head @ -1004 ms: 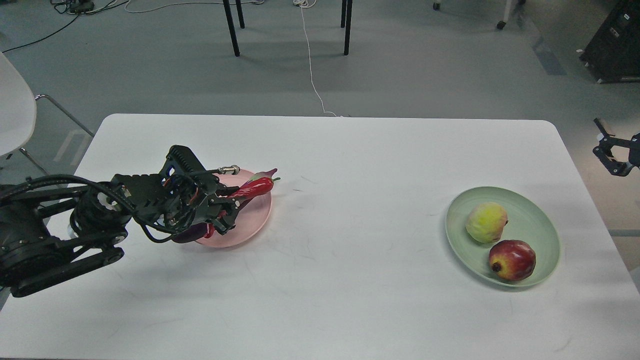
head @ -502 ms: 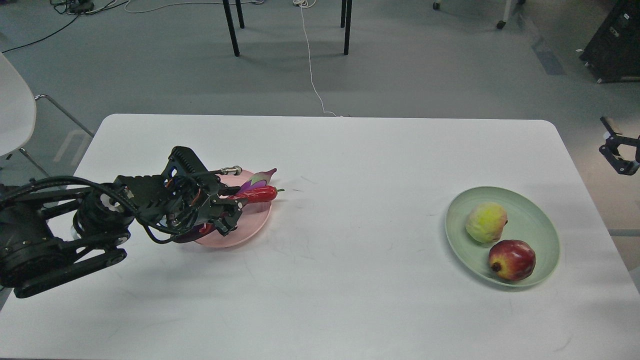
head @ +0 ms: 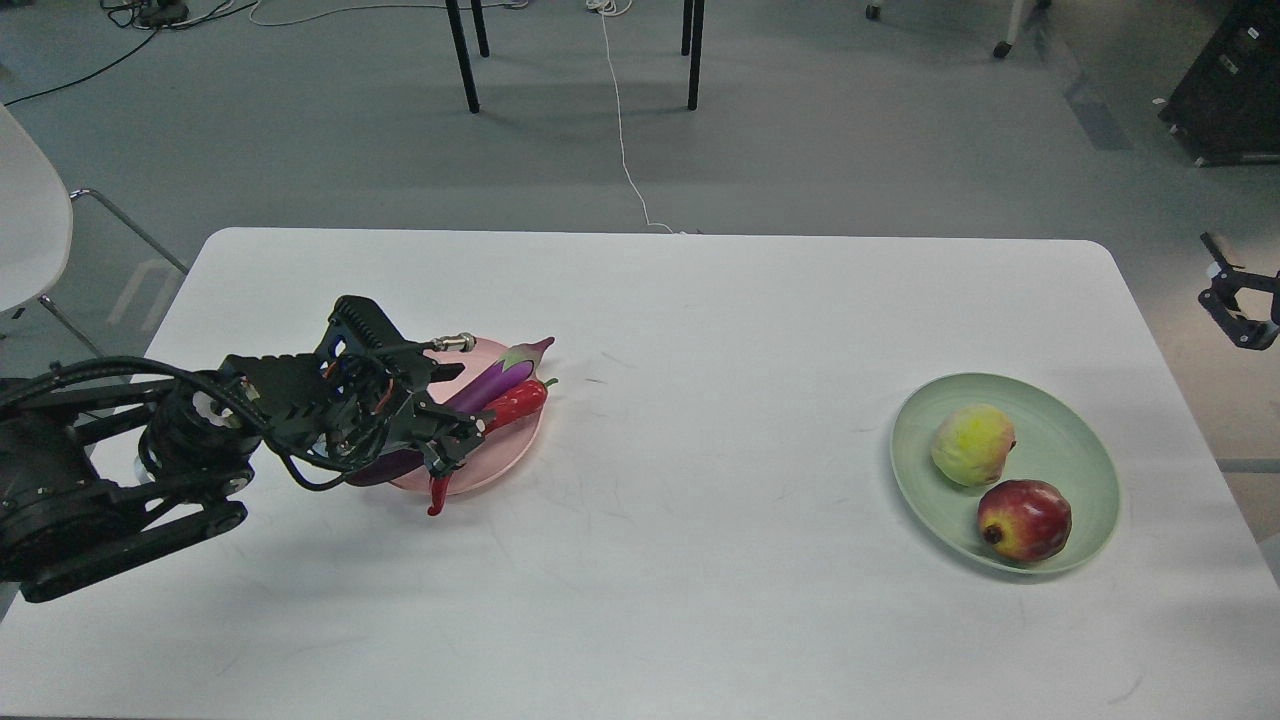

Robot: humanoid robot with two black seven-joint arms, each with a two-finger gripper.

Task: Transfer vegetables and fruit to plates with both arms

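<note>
Nearest the robot, the table (head: 640,620) front strip is bare white, wide room for either arm. Left gripper (head: 447,447) sits low over the near side of the pink plate (head: 505,450); fingers too dark and cluttered with cable, cannot tell if spread or closed. Change: half a second ago the chili (head: 505,405) was held up near level above the plate, a second ago too; now it lies down along the eggplant (head: 490,382), its tip hanging past the near rim toward the table, so it looks released or just being let go. Eggplant lies diagonal across the pink plate, cap end poking past the far rim, its middle hidden under the gripper. My read: vegetable side is basically done, but the chili overhangs, so a careless pull-out could drag it off. Plate sits well in from the left table edge, open table all round it. Across to the right, well apart, the green plate (head: 1070,440) holds the yellow fruit (head: 972,445) and red fruit (head: 1024,520), both inside the rim, close together. Fruit side looks finished. Right gripper (head: 1238,305) hangs off past the right table edge, small, apparently holding nothing, prongs look apart but cannot tell for sure. Far table edge clear.
</note>
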